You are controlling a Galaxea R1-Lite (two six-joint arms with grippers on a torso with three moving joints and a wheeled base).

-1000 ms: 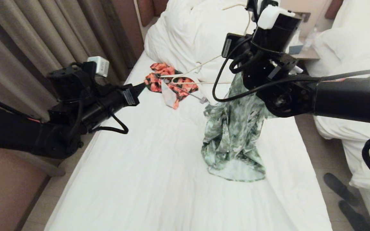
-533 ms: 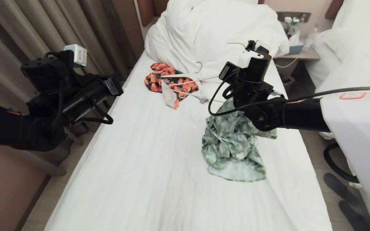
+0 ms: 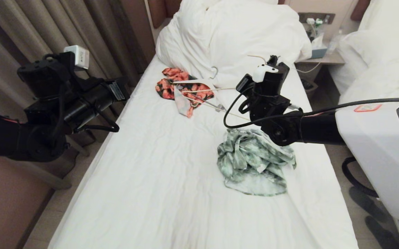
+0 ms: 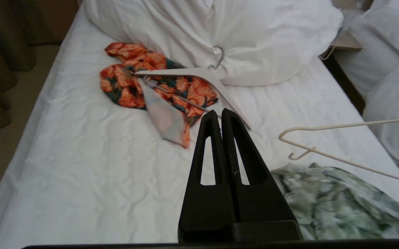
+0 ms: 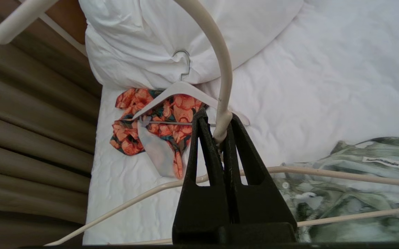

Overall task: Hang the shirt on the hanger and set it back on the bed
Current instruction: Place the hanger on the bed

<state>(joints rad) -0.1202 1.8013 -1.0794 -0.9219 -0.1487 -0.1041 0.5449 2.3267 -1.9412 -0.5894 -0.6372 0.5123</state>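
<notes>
White bed (image 3: 171,180) is carrying the crumpled shirt (image 3: 254,162); right pincer (image 5: 216,135) is clamping the hanger (image 5: 220,69) above it, left pincer (image 4: 221,117) closed, empty.

- The shirt (image 3: 254,162), streaky green and white with a leafy print, lies crumpled in a heap on the bed (image 3: 157,180), off the hanger
- The hanger (image 5: 220,69), thin cream wire with small end notches, is held in the air by its neck, tilted above the shirt
- The bed is long, its white sheet wrinkled, with a bunched white duvet at the head
</notes>
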